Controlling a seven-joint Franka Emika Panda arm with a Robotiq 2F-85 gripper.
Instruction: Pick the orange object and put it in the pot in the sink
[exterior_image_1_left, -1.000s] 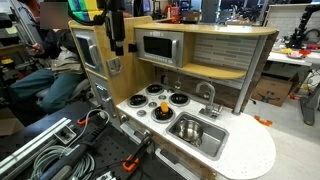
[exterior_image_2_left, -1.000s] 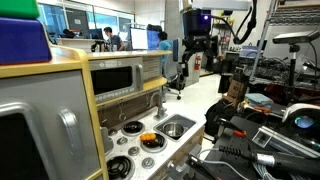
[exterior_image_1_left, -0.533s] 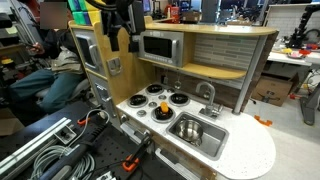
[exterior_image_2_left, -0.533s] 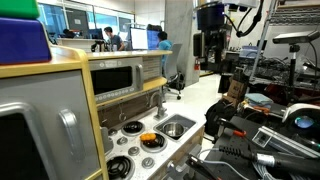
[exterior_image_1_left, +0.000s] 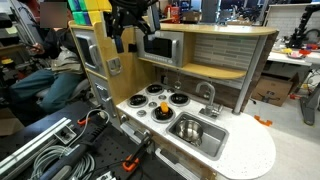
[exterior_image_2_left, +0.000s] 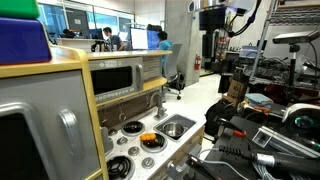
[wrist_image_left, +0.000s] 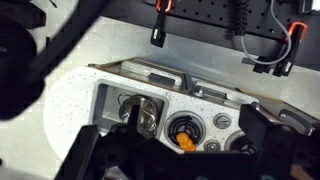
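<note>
The orange object (wrist_image_left: 185, 140) lies on a black burner of the white toy stove (exterior_image_1_left: 141, 111), seen in the wrist view just beside the sink (wrist_image_left: 108, 92). It also shows in both exterior views (exterior_image_2_left: 148, 138). The shiny silver pot (wrist_image_left: 141, 112) sits inside the steel sink (exterior_image_1_left: 212, 143), and shows there in an exterior view (exterior_image_1_left: 188, 128). My gripper (exterior_image_1_left: 130, 33) hangs high above the toy kitchen, open and empty, far from the orange object. It is at the top of the frame in an exterior view (exterior_image_2_left: 212, 45). Its dark fingers (wrist_image_left: 185, 165) frame the wrist view's lower edge.
A curved silver tap (exterior_image_1_left: 208, 95) stands behind the sink. Several black burners (exterior_image_1_left: 167, 99) and knobs fill the stove. A toy microwave (exterior_image_1_left: 160, 47) and wooden shelf stand behind. A slim orange-red piece (exterior_image_1_left: 262, 121) lies at the worktop's far side. Cables and clamps lie in front.
My arm has swung sideways high over the kitchen and the wrist has turned. The gripper stays open and empty. The orange object and pot have not moved.
</note>
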